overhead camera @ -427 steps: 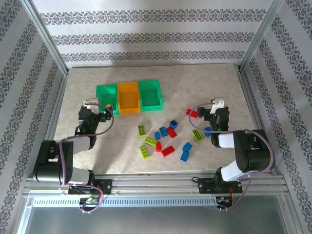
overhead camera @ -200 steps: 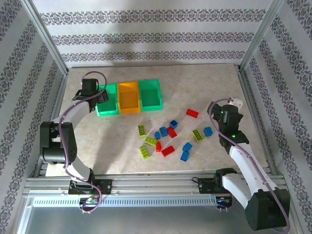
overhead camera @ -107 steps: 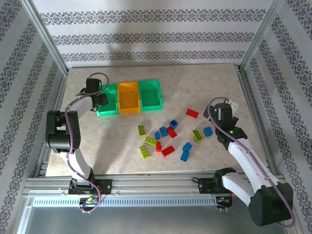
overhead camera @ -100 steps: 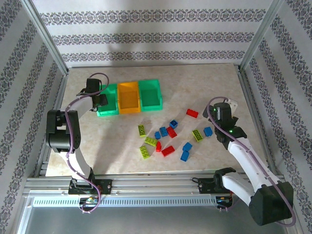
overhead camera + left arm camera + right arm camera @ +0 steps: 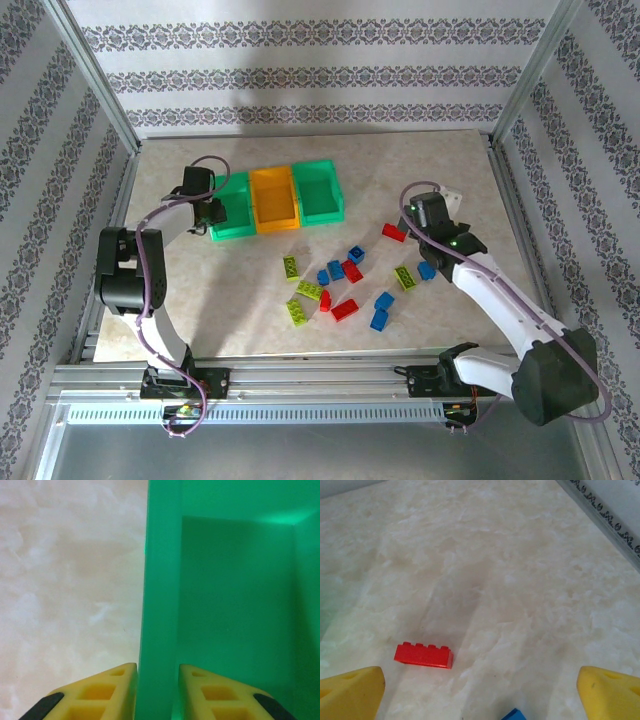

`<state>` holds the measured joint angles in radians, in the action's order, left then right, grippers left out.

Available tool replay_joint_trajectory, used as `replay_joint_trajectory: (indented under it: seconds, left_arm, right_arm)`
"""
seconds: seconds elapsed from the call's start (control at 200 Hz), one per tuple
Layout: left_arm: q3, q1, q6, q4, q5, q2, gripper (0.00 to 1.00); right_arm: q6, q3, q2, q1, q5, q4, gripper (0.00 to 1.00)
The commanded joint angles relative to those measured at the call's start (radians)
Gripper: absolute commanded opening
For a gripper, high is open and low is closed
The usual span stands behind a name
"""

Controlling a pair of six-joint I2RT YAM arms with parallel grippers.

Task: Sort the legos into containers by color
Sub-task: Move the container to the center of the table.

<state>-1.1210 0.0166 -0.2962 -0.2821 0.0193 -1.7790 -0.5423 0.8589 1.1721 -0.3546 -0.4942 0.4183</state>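
The containers are three joined bins: a left green bin [image 5: 232, 208], an orange bin [image 5: 275, 200] and a right green bin [image 5: 320, 192]. My left gripper [image 5: 207, 212] is shut on the left green bin's outer wall [image 5: 159, 605], one yellow finger [image 5: 95, 695] outside and the other inside. The legos lie scattered in the middle of the table: red [image 5: 352, 271], blue [image 5: 379, 320] and yellow-green [image 5: 308, 290]. My right gripper [image 5: 420, 216] hangs open next to a red brick [image 5: 393, 232], which lies ahead of the left fingertip [image 5: 352, 690] as the red brick [image 5: 424, 655].
A blue brick's corner [image 5: 512, 715] shows at the bottom between the right fingers. Metal frame rails edge the table [image 5: 420, 160], with patterned walls behind. Bare marble lies left of the bins and at the back right.
My left gripper has closed on the left green bin's wall, and the row of bins has shifted right and turned slightly. The right gripper has swung left toward the red brick, still open.
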Motion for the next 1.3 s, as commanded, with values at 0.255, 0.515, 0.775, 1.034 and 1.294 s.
replay_joint_trajectory:
  seconds: [0.255, 0.515, 0.775, 1.034, 1.294]
  left_arm:
    - [0.073, 0.155, -0.076, -0.017, 0.017, 0.074, 0.2]
    - [0.06, 0.223, -0.051, -0.018, 0.02, 0.035, 0.15]
    - [0.052, 0.242, -0.138, -0.014, 0.003, 0.026, 0.15]
    - [0.039, 0.262, -0.218, -0.001, -0.025, 0.015, 0.15]
    - [0.025, 0.263, -0.221, -0.019, -0.07, 0.015, 0.2]
  right_arm:
    - [-0.122, 0.034, 0.028, -0.059, 0.015, 0.189, 0.98]
    - [-0.199, -0.027, -0.019, -0.063, 0.031, 0.24, 0.98]
    - [-0.254, -0.068, -0.022, -0.061, 0.062, 0.297, 0.98]
    - [-0.273, -0.096, 0.028, -0.017, 0.13, 0.302, 0.98]
    - [-0.262, -0.124, 0.041, 0.049, 0.197, 0.269, 0.92]
